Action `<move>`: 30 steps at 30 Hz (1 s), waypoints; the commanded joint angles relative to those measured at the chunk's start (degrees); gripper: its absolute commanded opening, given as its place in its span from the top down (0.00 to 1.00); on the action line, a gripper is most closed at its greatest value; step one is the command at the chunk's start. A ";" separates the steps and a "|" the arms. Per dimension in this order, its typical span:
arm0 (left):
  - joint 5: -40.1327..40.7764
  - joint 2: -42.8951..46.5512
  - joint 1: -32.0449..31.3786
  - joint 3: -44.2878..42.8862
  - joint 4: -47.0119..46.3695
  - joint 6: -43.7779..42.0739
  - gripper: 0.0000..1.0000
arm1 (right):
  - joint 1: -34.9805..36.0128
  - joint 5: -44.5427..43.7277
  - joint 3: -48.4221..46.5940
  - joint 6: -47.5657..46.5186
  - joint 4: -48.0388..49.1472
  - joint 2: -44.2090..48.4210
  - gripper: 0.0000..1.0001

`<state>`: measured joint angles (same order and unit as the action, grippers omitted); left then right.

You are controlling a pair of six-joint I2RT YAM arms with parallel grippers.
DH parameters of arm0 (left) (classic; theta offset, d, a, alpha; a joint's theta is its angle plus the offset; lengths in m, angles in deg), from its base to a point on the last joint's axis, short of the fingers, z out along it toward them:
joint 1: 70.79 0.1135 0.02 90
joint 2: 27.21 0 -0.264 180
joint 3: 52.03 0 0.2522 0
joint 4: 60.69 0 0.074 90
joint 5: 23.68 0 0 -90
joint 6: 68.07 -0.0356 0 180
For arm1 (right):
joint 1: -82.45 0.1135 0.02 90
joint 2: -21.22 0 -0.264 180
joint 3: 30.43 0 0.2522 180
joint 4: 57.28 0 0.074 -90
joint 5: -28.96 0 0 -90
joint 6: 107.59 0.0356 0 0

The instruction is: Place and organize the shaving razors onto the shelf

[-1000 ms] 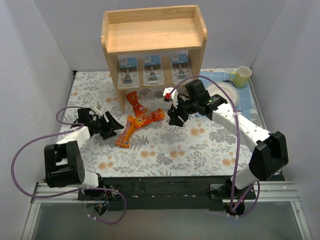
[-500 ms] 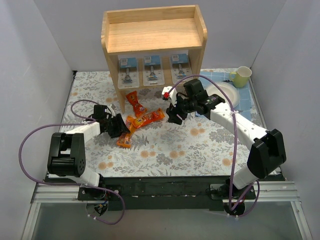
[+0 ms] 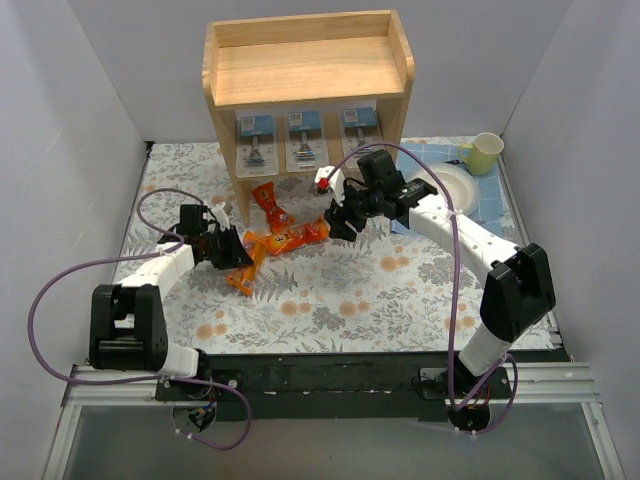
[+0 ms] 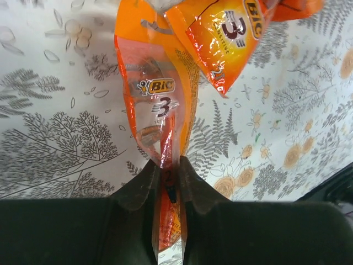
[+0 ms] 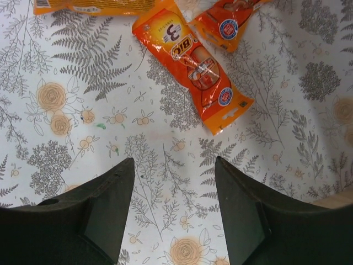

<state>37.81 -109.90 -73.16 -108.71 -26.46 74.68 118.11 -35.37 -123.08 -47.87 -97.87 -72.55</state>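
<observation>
Left fingers (image 4: 138, 190) pinch one orange packet (image 4: 160, 110); right fingers (image 5: 105, 210) are spread wide and empty.
On the floral counter (image 3: 340, 295) stands the wooden shelf (image 3: 212, 75), its lower tier holding all three shaving razors (image 3: 303, 138) side by side (blue cards facing out). Two more orange packets (image 3: 292, 238) lie on the counter just in front, near the right fingers.
</observation>
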 commanded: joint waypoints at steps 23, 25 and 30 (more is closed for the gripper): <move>-24.13 44.55 -0.27 -3.93 12.40 -83.76 1.00 | 1.16 24.42 -10.41 14.46 11.53 7.21 0.27; -25.71 44.29 -0.27 -3.93 11.44 -84.74 1.00 | 1.78 25.48 -10.14 14.90 13.11 6.94 0.27; -26.33 42.71 -1.14 -4.54 9.25 -85.71 1.00 | 3.62 26.27 -10.67 16.31 16.72 5.98 0.25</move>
<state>14.62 -66.58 -73.49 -110.54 -15.29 -7.20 120.03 -12.20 -133.31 -33.71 -86.37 -66.65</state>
